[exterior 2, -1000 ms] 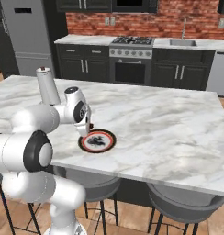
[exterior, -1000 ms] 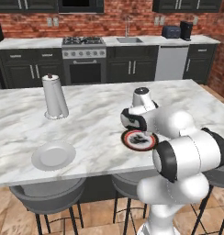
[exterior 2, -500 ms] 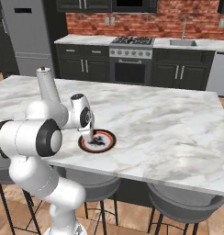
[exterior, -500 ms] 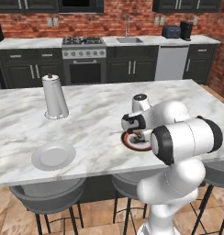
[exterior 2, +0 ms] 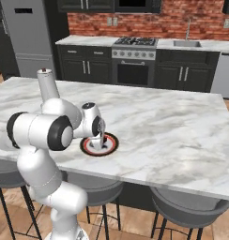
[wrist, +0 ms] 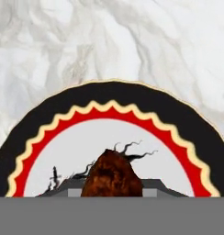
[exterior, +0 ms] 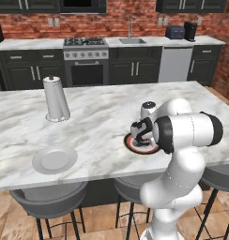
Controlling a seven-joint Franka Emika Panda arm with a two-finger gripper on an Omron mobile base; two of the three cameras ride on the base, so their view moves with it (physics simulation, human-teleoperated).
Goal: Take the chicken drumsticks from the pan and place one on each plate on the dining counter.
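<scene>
Left base view: plate [exterior: 135, 144] half hidden behind arm; gripper [exterior: 141, 136] low over it on marble dining counter [exterior: 102, 117], grey plate [exterior: 54, 158] apart.
Right base view: brick wall, stove behind.
Hand view: drumstick [wrist: 112, 176] clamped between narrowed fingers, above plate centre.
</scene>
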